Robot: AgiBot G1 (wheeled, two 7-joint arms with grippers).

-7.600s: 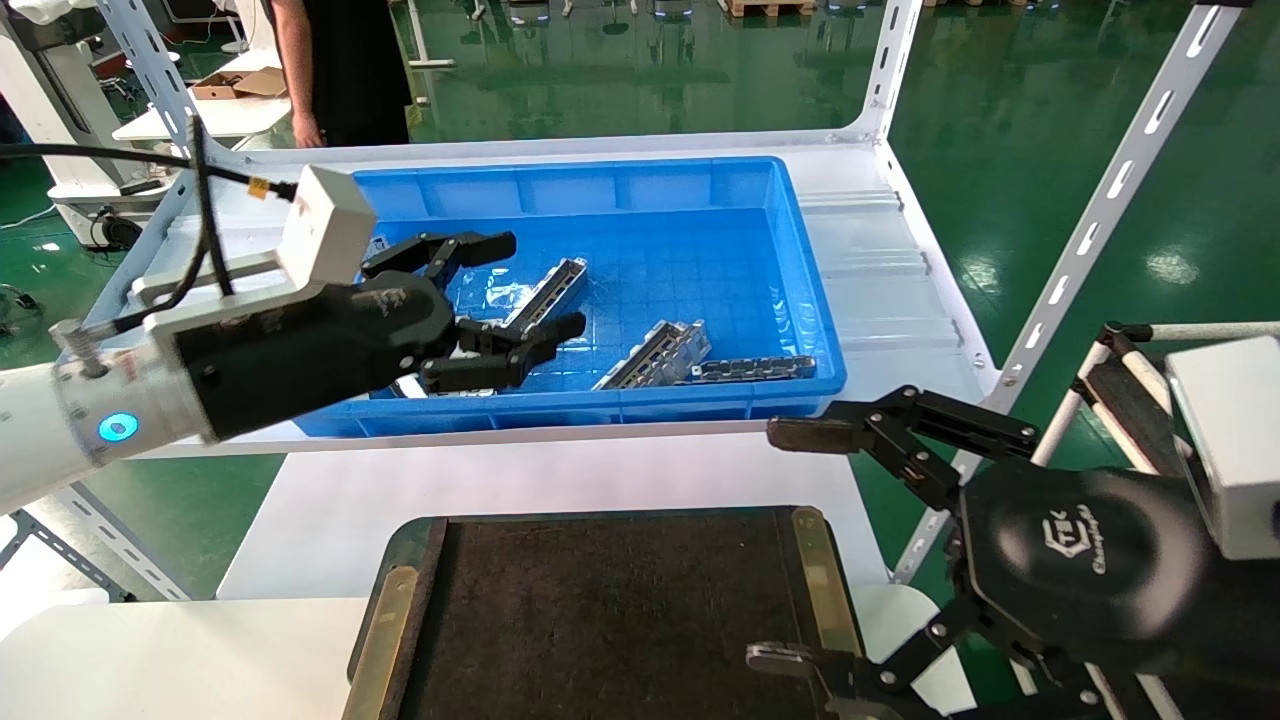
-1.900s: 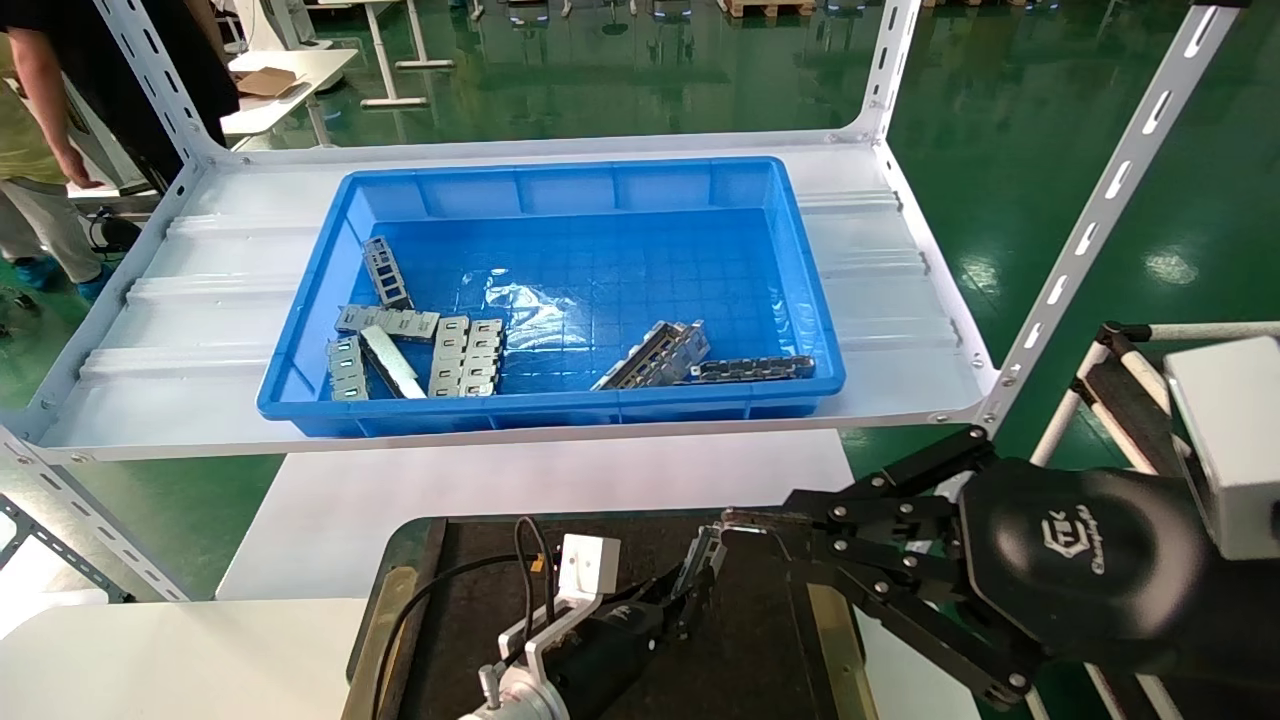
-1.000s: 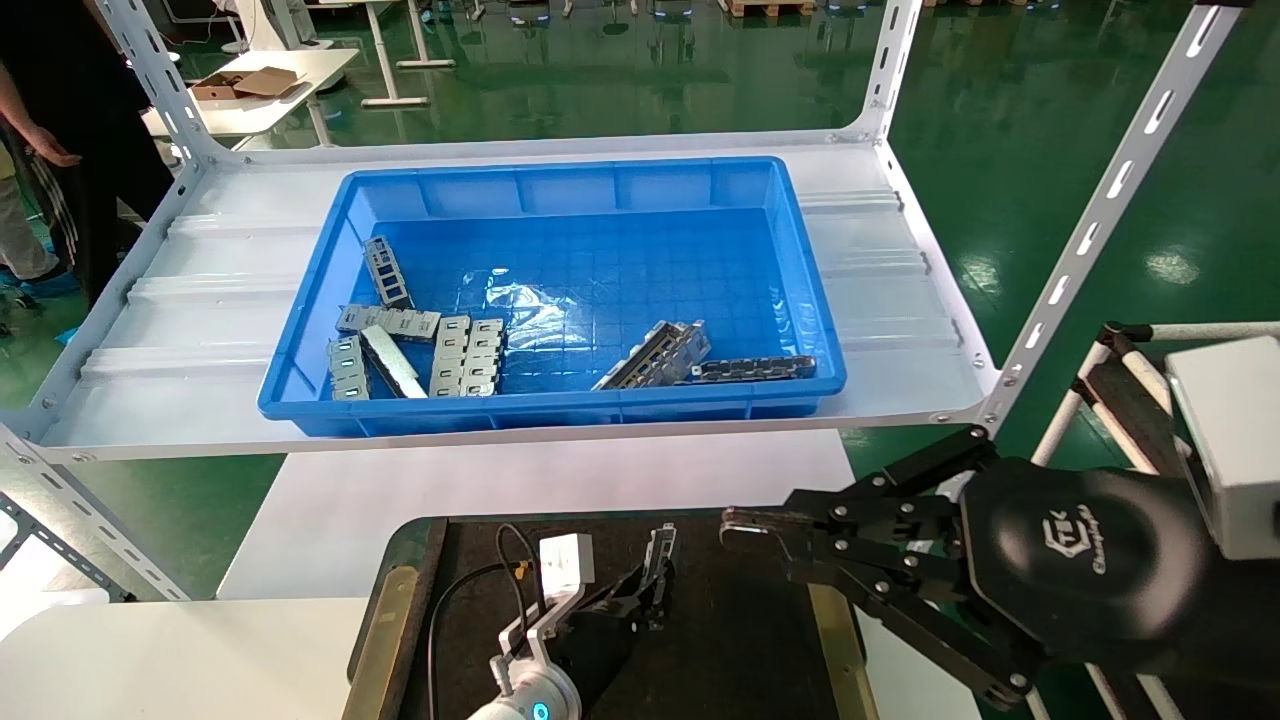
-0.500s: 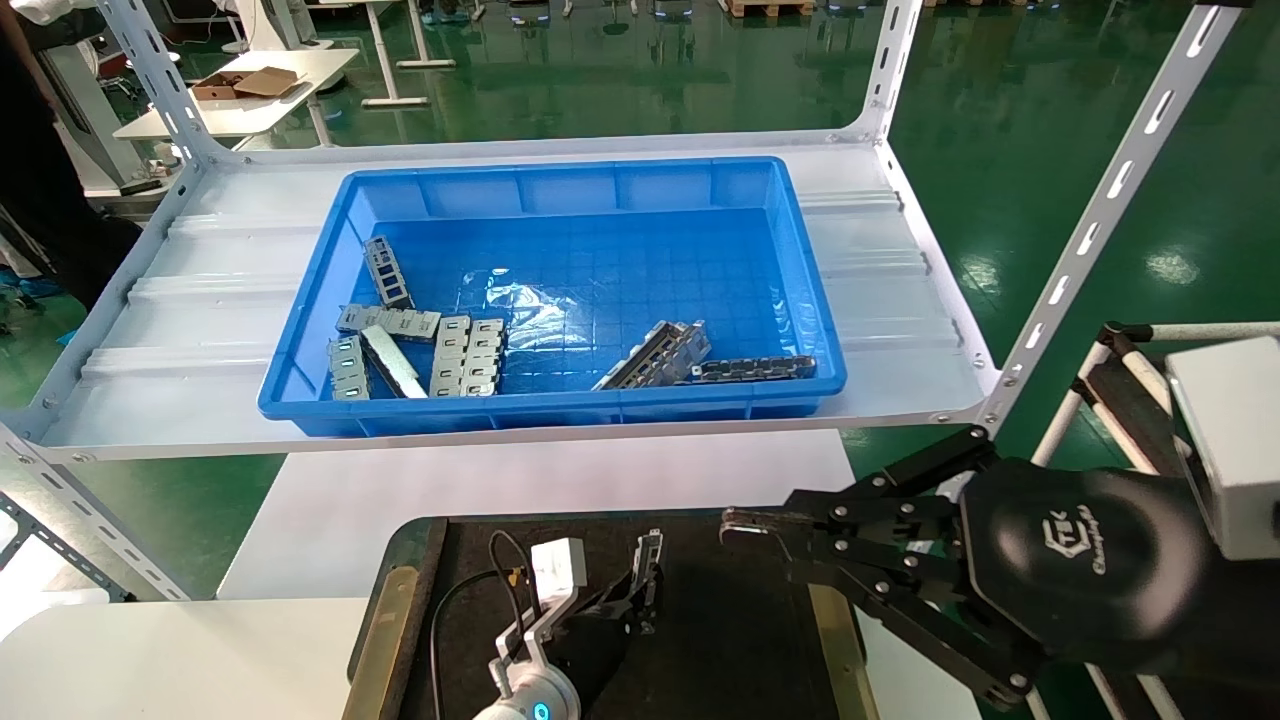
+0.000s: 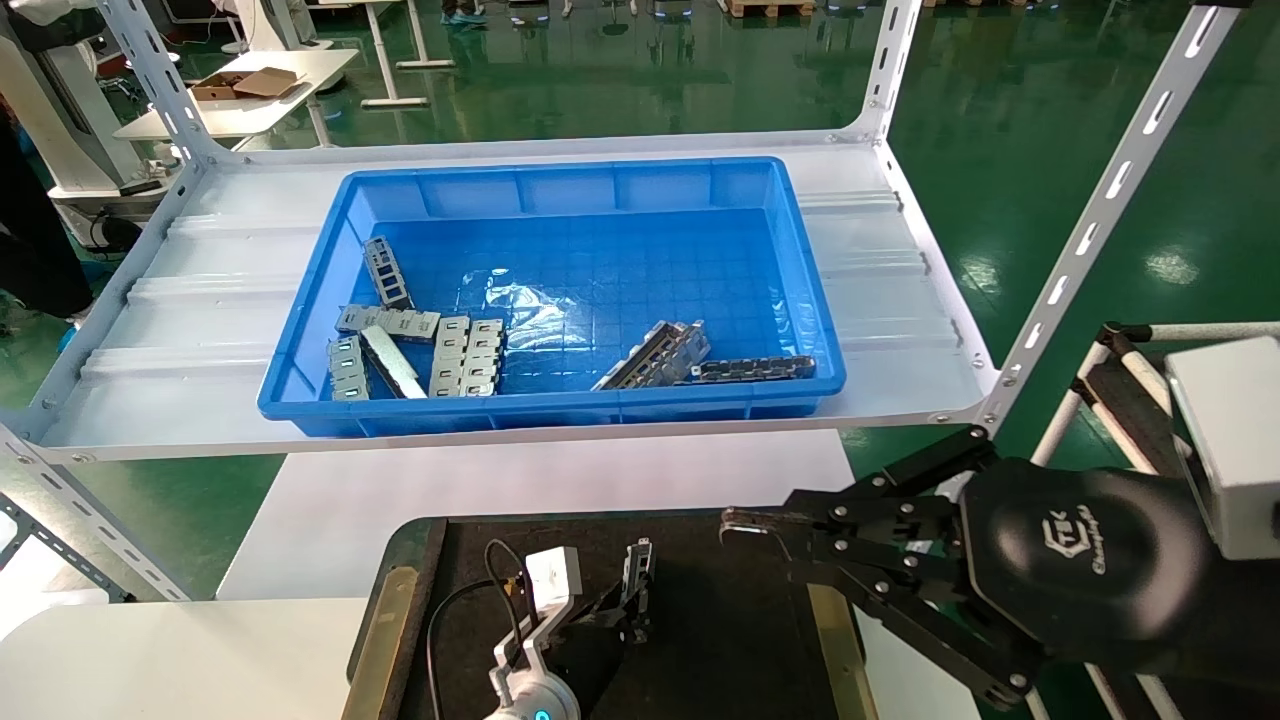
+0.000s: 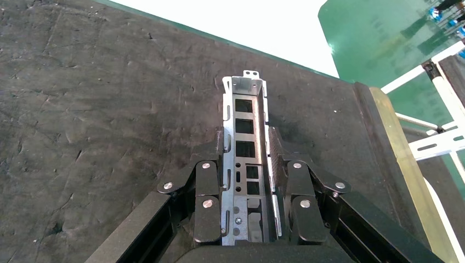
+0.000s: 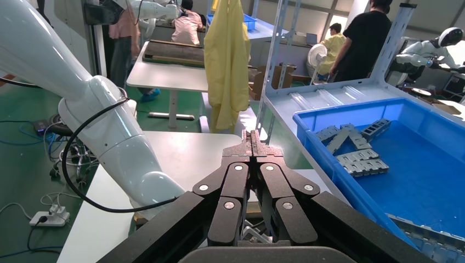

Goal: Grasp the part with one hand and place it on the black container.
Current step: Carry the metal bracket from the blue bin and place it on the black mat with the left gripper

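Low in the head view, the left gripper (image 5: 628,605) hangs over the black container (image 5: 740,640), its jaws pinching the part (image 6: 245,159) from both long sides. In the left wrist view the channel bar runs lengthwise between the jaws, its free end jutting beyond the fingertips (image 6: 274,143) above the dark felt. The right gripper (image 5: 735,523), at lower right, has its jaws pressed together. The blue bin (image 5: 560,412) sits on the shelf above.

Black hand (image 6: 249,192) — silver screws.
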